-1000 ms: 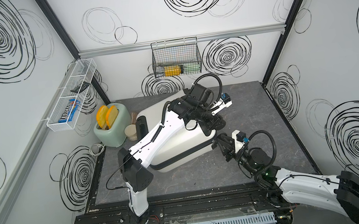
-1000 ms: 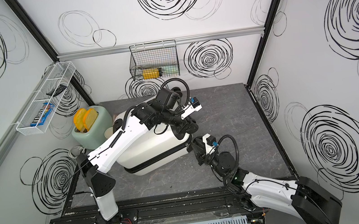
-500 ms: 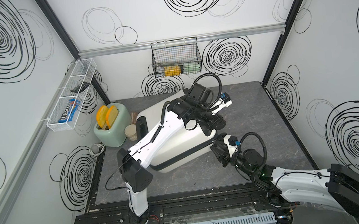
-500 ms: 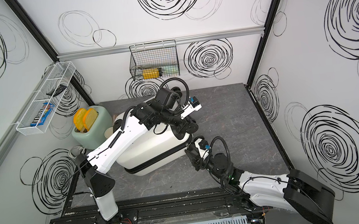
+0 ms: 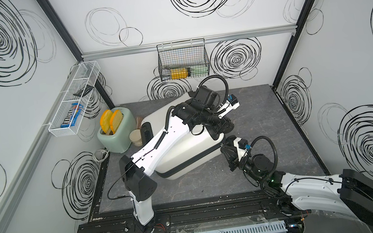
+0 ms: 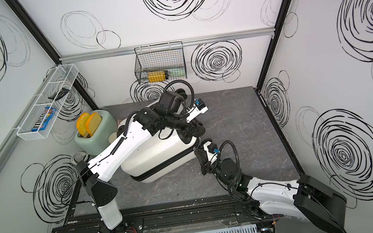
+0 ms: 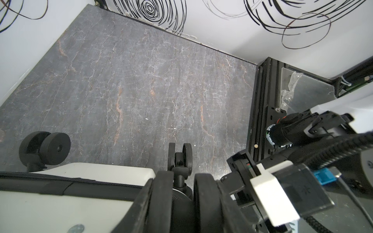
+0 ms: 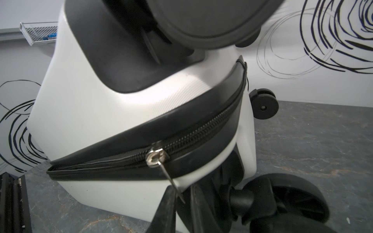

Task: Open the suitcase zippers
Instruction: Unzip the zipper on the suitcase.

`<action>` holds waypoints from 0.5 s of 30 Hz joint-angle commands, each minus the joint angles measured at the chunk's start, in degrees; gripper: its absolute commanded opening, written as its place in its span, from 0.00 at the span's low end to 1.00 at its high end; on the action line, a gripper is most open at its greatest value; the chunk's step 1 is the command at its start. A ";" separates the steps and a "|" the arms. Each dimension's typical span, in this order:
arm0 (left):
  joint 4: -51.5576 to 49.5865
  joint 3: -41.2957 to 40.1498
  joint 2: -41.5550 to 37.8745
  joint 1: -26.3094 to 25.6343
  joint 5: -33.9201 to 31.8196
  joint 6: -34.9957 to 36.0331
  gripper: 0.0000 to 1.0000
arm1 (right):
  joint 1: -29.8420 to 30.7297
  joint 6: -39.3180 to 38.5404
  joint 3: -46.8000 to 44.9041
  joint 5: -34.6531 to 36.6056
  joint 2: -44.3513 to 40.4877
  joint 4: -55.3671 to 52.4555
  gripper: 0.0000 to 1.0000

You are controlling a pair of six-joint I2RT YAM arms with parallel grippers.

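So the base is a dark grey, marbled stone-look tabletop [image 5: 257, 115], with a white hard-shell suitcase [image 5: 193, 154] lying on its side on it. Just beside the suitcase's handle end sits a small round beige cup [image 5: 136, 137]. A mint-green two-slot toaster [image 5: 119, 137] stands just past the cup.

suitcase [image 5: 192, 151]: your left arm [image 5: 160, 145] lies across it in both top views, so you see little of its upper shell.
zippers [image 8: 193, 135]: the right wrist view gives you one corner stretch only; in the top views the teeth are too small to tell.
zipper pull [image 8: 156, 157]: its thin tab ends between the right gripper [image 8: 181, 192] fingers, which the picture's edge cuts off; you cannot tell whether they pinch it.
left gripper [image 7: 182, 179]: blurred and cut by the edge; black fingers flank a black wheel [image 7: 179, 153] mount, contact unclear.
wire basket [image 5: 199, 54]: the mesh veils a yellow thing [image 5: 178, 73] you cannot identify.
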 commanded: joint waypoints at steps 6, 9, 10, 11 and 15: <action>8.51 0.03 -5.27 -1.07 10.78 -5.26 0.22 | -0.04 0.16 2.38 4.81 -2.88 -1.06 0.03; 7.73 -0.02 -5.53 -0.84 10.34 -4.73 0.22 | -1.41 0.51 2.35 4.54 -4.84 -4.62 0.00; 7.47 -0.18 -5.61 -0.77 10.17 -4.41 0.22 | -1.97 0.77 2.36 4.18 -5.49 -5.61 0.00; 6.97 -0.12 -5.75 -0.71 9.92 -4.04 0.22 | -3.06 1.18 2.32 3.53 -6.21 -6.83 0.00; 5.04 -0.54 -6.28 -0.70 10.44 -1.87 0.22 | -8.15 2.21 2.62 -1.18 -8.49 -10.07 0.00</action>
